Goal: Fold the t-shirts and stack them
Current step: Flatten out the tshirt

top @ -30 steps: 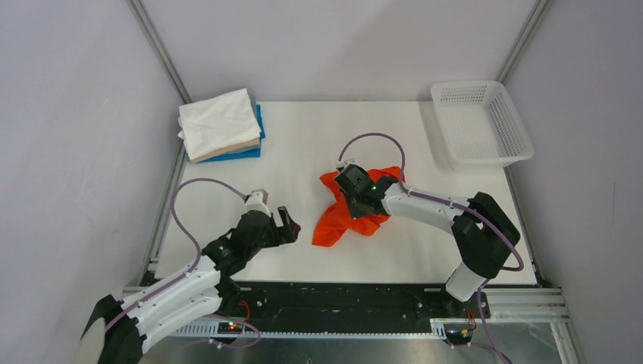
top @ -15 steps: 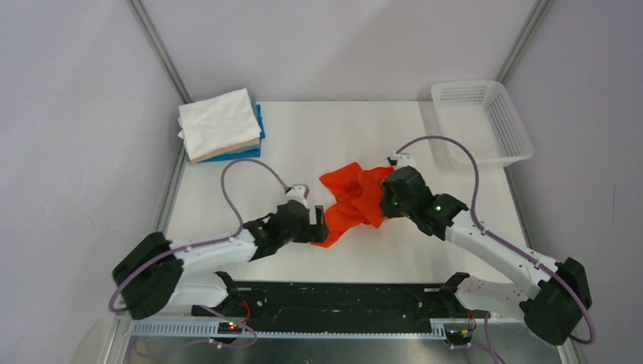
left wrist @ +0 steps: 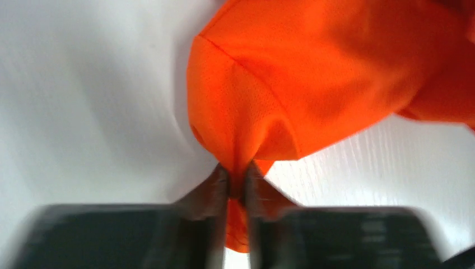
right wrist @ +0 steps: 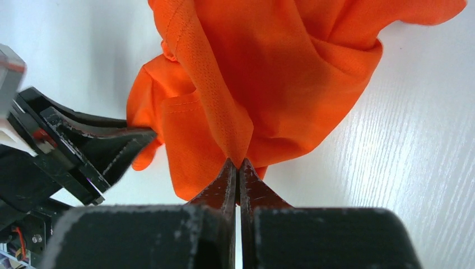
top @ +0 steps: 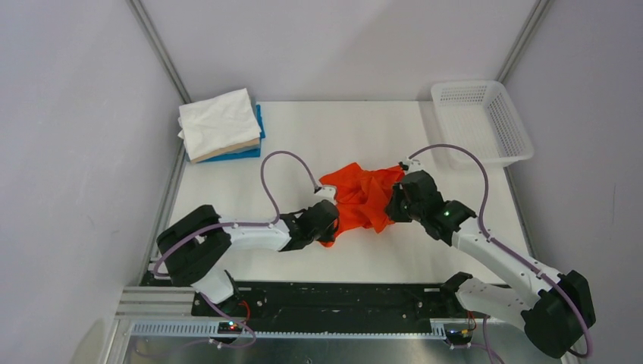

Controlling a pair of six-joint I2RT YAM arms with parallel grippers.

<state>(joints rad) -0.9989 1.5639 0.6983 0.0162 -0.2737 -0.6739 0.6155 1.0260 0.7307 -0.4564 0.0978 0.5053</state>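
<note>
A crumpled orange t-shirt (top: 362, 201) lies bunched at the middle of the white table (top: 318, 136). My left gripper (top: 331, 221) is at its lower left edge, jaws shut on a fold of the orange t-shirt (left wrist: 263, 101), cloth pinched at the left gripper (left wrist: 237, 174). My right gripper (top: 392, 202) holds the shirt's right side, shut on a corner of the orange t-shirt (right wrist: 269, 67) at the right gripper (right wrist: 238, 165). A folded pile (top: 221, 125) of white, beige and blue t-shirts sits at the back left.
A white mesh basket (top: 481, 121) stands at the table's back right corner. Grey walls and aluminium posts enclose the table on three sides. The left gripper's black body (right wrist: 73, 151) shows in the right wrist view, left of the shirt.
My left arm reached right to the shirt's lower left edge and shut on it. My right gripper lifted the shirt's right side and moved a little to the right.
</note>
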